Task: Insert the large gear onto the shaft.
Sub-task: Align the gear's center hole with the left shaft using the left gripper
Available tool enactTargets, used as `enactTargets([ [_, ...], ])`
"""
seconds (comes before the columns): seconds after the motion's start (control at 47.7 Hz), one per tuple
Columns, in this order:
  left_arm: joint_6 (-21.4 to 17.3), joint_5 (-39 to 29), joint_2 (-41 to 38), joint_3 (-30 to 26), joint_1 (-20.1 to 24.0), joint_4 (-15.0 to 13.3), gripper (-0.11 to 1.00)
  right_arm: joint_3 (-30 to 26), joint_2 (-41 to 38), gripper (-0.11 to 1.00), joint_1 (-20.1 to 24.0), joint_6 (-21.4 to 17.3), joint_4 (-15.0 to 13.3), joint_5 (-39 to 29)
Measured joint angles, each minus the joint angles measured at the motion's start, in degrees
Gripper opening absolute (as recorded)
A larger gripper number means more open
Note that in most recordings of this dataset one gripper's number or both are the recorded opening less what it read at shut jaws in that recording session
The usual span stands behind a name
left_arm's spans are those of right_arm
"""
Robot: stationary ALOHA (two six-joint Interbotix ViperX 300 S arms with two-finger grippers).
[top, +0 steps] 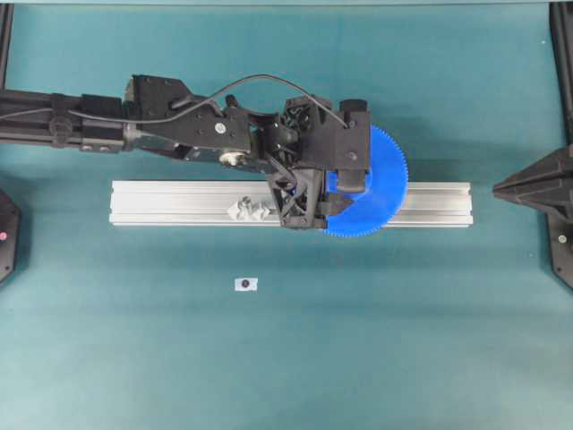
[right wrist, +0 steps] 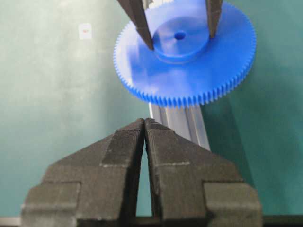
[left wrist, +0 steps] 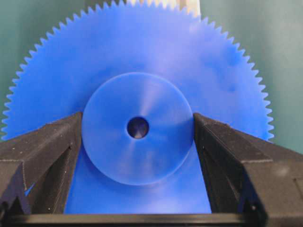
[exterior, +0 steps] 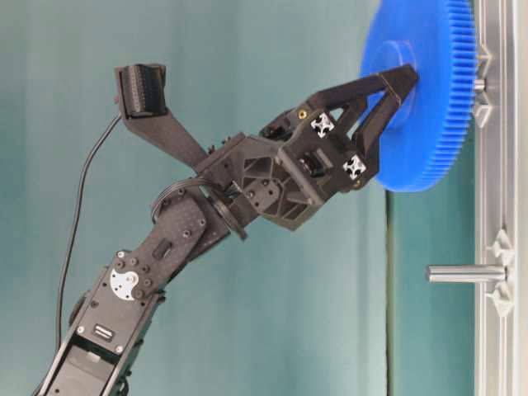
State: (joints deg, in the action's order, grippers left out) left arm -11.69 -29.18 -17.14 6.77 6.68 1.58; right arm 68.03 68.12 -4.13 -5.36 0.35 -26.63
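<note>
The left gripper (left wrist: 137, 156) pinches the large gear (left wrist: 142, 71) by its raised round hub (left wrist: 113, 142), one finger against each side of the hub. The gear hangs just above the aluminium rail (top: 179, 202), toward the rail's right end, its centre hole (left wrist: 138, 127) in plain sight. In the table-level view a second shaft (exterior: 466, 273) stands on the rail well apart from the gear, while the base of the gear's own shaft shows just behind the gear's face. The right gripper (right wrist: 144, 124), its jaws pressed together, rests near the table's right edge.
</note>
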Motion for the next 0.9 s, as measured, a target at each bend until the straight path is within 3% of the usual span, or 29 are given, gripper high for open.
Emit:
enactTargets([
  [0.587,-0.35,-5.8,-2.55,-6.59,-0.35,-0.09,0.81,0.0,0.0,0.14,0.0,0.0,0.09,0.0],
  [0.901,-0.7,-7.73,-2.72,-7.38,-0.35,-0.09,0.86,0.0,-0.09,0.14,0.0,0.0,0.18,0.0],
])
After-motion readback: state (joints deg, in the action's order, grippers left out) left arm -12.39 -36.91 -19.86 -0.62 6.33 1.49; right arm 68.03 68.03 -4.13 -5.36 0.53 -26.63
